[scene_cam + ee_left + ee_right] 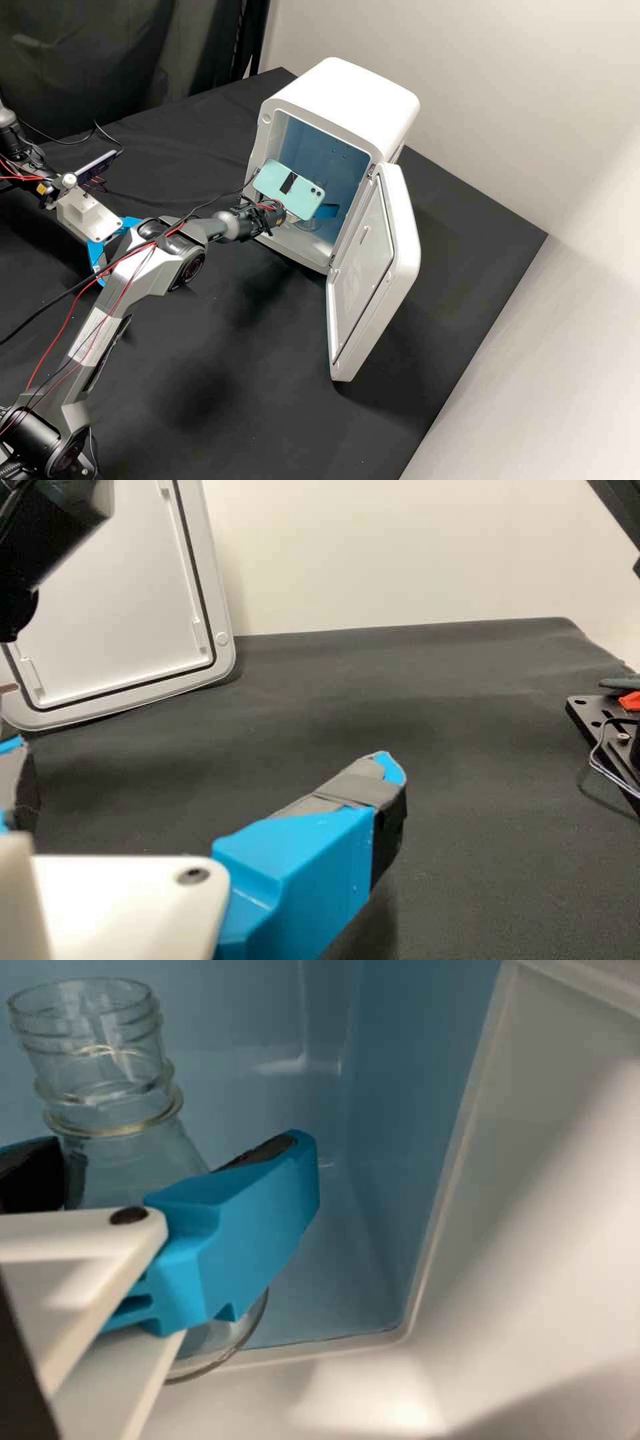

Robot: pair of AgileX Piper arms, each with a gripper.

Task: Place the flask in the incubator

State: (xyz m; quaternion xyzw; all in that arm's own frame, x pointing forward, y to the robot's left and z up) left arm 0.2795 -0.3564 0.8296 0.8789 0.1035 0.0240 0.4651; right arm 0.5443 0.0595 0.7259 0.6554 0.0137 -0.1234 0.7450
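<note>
Your right pincer is open around the flask inside the incubator. Your left pincer sits wide open near the tabletop.

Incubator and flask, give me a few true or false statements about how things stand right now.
1. The incubator has its door shut. False: the door stands open.
2. The flask is inside the incubator. True.
3. The flask is capped. False: its mouth is open.
4. The right tool is open around the flask. True.
5. The left tool holds a second flask. False: it is open and empty over the bench.
</note>
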